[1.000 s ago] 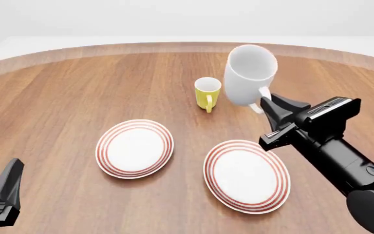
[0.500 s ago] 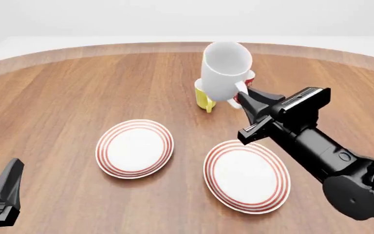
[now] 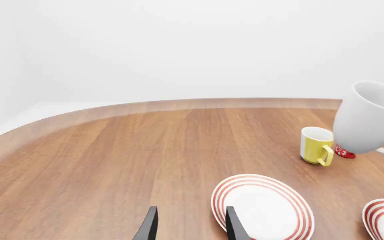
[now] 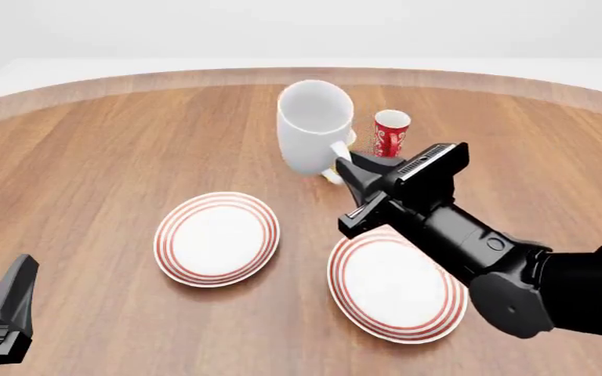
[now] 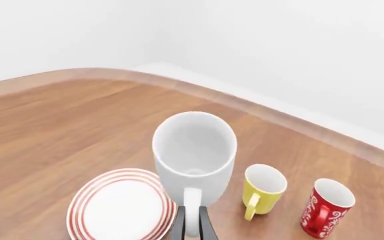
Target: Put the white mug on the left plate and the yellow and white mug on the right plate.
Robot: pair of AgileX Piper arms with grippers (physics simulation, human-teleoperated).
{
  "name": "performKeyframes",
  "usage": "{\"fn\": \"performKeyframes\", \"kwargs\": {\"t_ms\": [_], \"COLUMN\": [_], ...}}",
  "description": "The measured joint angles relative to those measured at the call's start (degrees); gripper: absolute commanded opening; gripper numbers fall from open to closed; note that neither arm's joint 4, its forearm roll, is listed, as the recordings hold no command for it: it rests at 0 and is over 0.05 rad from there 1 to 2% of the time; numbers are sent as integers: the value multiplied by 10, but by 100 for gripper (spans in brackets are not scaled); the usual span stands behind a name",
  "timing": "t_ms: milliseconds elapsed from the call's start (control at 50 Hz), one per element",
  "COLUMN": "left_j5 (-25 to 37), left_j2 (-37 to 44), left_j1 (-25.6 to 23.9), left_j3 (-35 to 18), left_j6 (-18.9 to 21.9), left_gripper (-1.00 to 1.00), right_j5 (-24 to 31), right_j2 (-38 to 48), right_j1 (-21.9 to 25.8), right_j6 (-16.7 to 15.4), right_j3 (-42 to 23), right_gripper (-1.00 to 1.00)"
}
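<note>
Your white mug (image 4: 315, 126) hangs in the air beyond the left plate (image 4: 217, 237), its handle pinched between the closed fingers of your right gripper (image 4: 345, 167), hiding most of the yellow and white mug (image 5: 261, 190) in the front view. That small mug stands beside the red cup (image 4: 389, 133), the right plate (image 4: 397, 283) lies bare under your arm, and your left gripper (image 3: 190, 226) waits near the table edge, fingers apart.

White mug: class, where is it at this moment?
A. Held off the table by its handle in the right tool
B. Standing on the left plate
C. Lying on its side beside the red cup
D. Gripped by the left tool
A: the right tool pinches the handle of the white mug, which hangs clear of the table.
</note>
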Motion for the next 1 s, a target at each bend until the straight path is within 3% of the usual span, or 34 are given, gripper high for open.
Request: {"fn": "performKeyframes", "kwargs": {"t_ms": [1000], "left_j5": [0], "left_j2": [0], "left_j1": [0], "left_j3": [0], "left_j6": [0], "left_gripper": [100], "right_j5": [-50], "right_j2": [207], "right_j1": [90], "right_j6": [57], "right_j3": [-110], "right_gripper": [-100]}}
